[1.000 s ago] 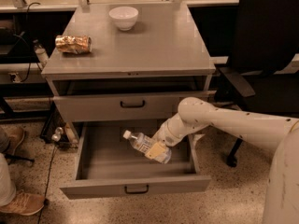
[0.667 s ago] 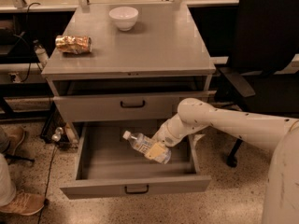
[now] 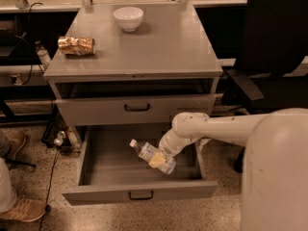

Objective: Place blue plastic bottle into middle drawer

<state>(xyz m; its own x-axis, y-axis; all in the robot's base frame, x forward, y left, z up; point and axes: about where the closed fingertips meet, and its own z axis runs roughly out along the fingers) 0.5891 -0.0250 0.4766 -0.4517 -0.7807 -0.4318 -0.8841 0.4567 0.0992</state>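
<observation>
the blue plastic bottle is held in the hand, which is closed around the bottle's lower half, over the open middle drawer. the bottle's long axis is tilted: the white cap is pointed up and away from the hand, toward the drawer's back corner, while the base end is kept at the hand. a yellowish patch is seen across the label where the hand meets it. the bottle's base is covered by the hand, and it cannot be told whether the bottle touches the drawer floor. the fingers themselves are hard to make out against the label.

the hand is carried by a white arm that is reached in from the side, and the arm's bulky casing is cut off by the edge of the view. just above the hand, the upper drawer is seen shut. higher above the hand, on the bench, a white bowl and a gold foil packet are set well apart. a dark chair behind the arm is only partly shown.
</observation>
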